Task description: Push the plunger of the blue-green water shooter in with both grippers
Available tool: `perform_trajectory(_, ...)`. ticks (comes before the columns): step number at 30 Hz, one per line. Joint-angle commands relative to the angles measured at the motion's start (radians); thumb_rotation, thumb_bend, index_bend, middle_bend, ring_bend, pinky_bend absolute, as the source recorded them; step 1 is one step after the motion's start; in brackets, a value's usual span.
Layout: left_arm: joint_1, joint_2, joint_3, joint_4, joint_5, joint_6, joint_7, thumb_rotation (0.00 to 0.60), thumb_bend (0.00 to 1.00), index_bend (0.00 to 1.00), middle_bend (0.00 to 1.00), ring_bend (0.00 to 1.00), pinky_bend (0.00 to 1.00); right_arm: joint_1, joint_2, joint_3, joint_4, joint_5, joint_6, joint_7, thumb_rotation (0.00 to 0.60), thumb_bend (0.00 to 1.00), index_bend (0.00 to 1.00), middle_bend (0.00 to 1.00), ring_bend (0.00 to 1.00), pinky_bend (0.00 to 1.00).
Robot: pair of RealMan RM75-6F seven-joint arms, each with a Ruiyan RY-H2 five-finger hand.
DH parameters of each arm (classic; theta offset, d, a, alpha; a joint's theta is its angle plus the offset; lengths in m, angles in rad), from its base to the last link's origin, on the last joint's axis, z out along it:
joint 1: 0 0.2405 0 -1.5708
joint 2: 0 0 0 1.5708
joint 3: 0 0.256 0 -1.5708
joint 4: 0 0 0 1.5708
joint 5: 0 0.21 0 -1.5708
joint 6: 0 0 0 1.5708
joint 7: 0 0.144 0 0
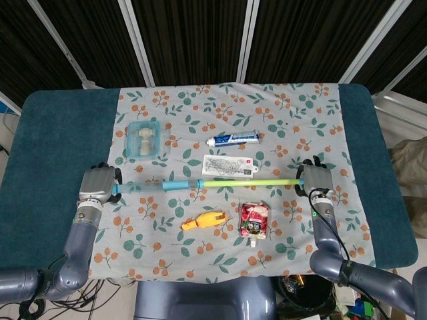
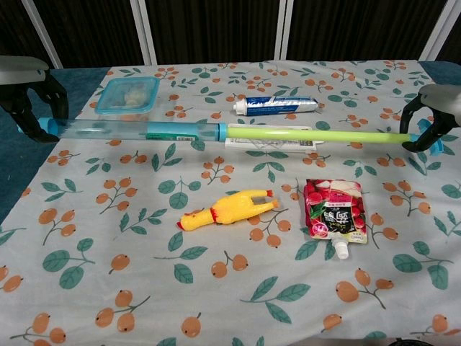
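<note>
The water shooter is held above the table, its clear blue-green barrel (image 1: 160,186) (image 2: 137,130) on the left and its yellow-green plunger rod (image 1: 250,181) (image 2: 317,135) drawn far out to the right. My left hand (image 1: 99,184) (image 2: 32,97) grips the barrel's left end. My right hand (image 1: 315,179) (image 2: 432,115) holds the blue plunger knob (image 2: 435,137) at the rod's right end. The fingers of both hands are mostly hidden behind the hands' backs.
Behind the shooter lie a flat white packet (image 1: 230,165), a toothpaste tube (image 1: 235,139) and a lidded blue box (image 1: 145,139). In front of it lie a yellow rubber chicken (image 1: 204,221) and a red snack pouch (image 1: 255,219). A leaf-patterned cloth (image 1: 280,107) covers the table.
</note>
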Motion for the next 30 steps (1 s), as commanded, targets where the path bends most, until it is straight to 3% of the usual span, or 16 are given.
perform_trajectory(1, -0.001, -0.001, 0.002, 0.000, 0.001, 0.000, 0.002, 0.600, 0.38, 0.58, 0.38, 0.16, 0.25, -0.003, 0.006, 0.001, -0.006, -0.003, 0.004, 0.001, 0.600, 0.40, 0.66, 0.18, 0.04, 0.19)
perform_trajectory(30, -0.021, -0.004, -0.006, 0.006, 0.009, -0.012, 0.005, 0.600, 0.38, 0.58, 0.38, 0.16, 0.25, -0.007, 0.026, 0.000, -0.049, -0.004, 0.024, -0.013, 0.600, 0.41, 0.69, 0.18, 0.04, 0.19)
